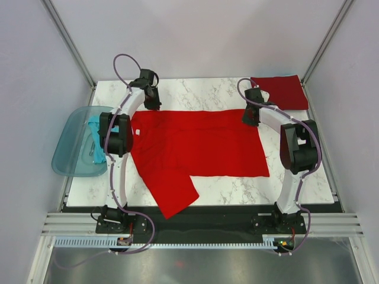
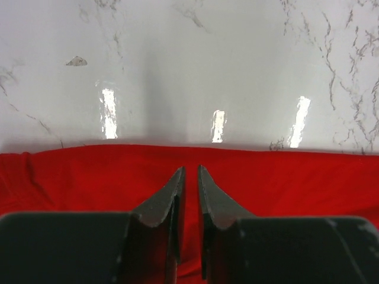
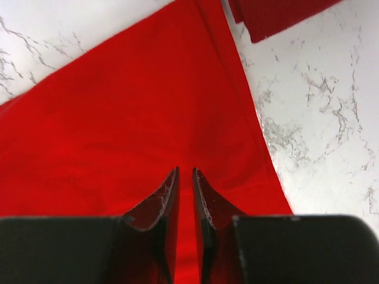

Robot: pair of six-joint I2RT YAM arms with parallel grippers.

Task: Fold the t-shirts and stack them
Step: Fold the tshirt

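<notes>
My left pincer (image 2: 190,171) fills the bottom of its wrist view, its tips drawn to a thin slit just inside the far edge of the bright red t-shirt (image 1: 201,145). Red shows in the slit, but I cannot tell whether cloth is actually pinched. My right pincer (image 3: 185,171) looks the same, nearly pressed together near that shirt's far right corner, and again I cannot tell if it has a grip. The shirt lies spread flat across the marble desk (image 1: 195,89), one sleeve pointing at the near edge. A folded crimson t-shirt (image 1: 281,90) sits at the far right corner. A teal t-shirt (image 1: 95,127) lies in the translucent blue tub (image 1: 68,148) at the left.
</notes>
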